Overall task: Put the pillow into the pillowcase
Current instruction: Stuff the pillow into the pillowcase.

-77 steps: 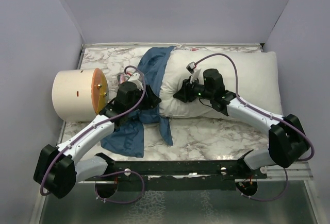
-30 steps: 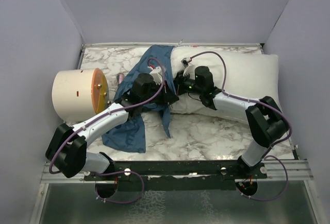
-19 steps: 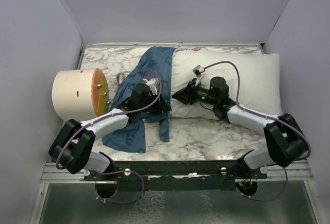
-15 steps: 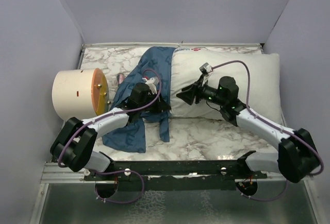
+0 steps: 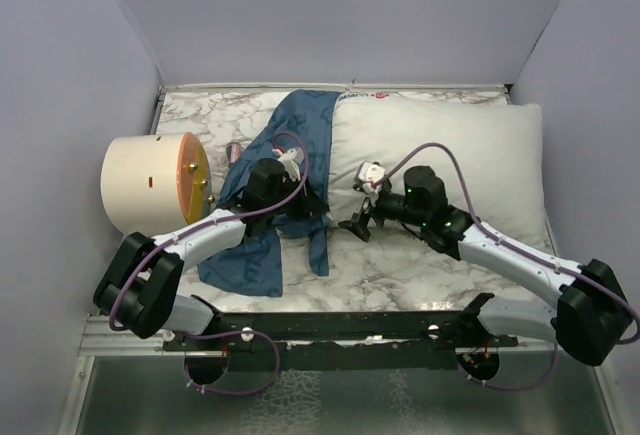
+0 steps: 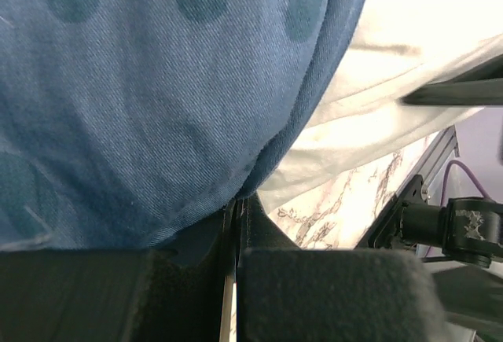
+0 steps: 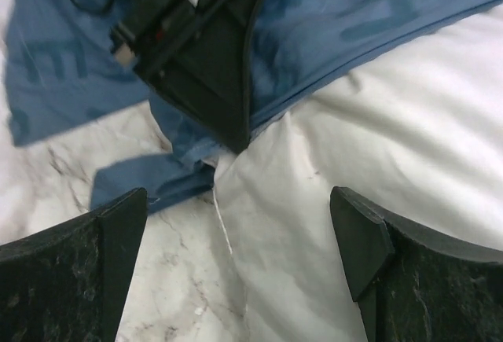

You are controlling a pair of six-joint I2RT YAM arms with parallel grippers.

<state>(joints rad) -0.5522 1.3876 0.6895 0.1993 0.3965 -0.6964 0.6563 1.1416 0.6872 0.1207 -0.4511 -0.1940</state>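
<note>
The white pillow (image 5: 460, 145) lies across the back right of the marble table (image 5: 400, 265). The blue pillowcase (image 5: 300, 135) drapes over its left end and trails toward the front left. My left gripper (image 5: 310, 205) is shut on the pillowcase's edge at the pillow's near left corner. In the left wrist view the jaws (image 6: 236, 210) pinch blue pillowcase fabric (image 6: 157, 98), with the pillow (image 6: 393, 43) to the right. My right gripper (image 5: 358, 223) hangs open over the pillow's near left edge. Its fingers (image 7: 118, 232) stand wide apart above the pillow (image 7: 377, 122), holding nothing, with the pillowcase (image 7: 354, 20) just beyond.
A cream cylinder with an orange face (image 5: 155, 183) stands at the left edge, close to the left arm. Lilac walls close in the table on three sides. A black rail (image 5: 350, 325) runs along the near edge.
The right gripper let go of the pillow, opened wide and drew back toward the pillow's near edge. The left gripper moved slightly down and closed on the pillowcase.
</note>
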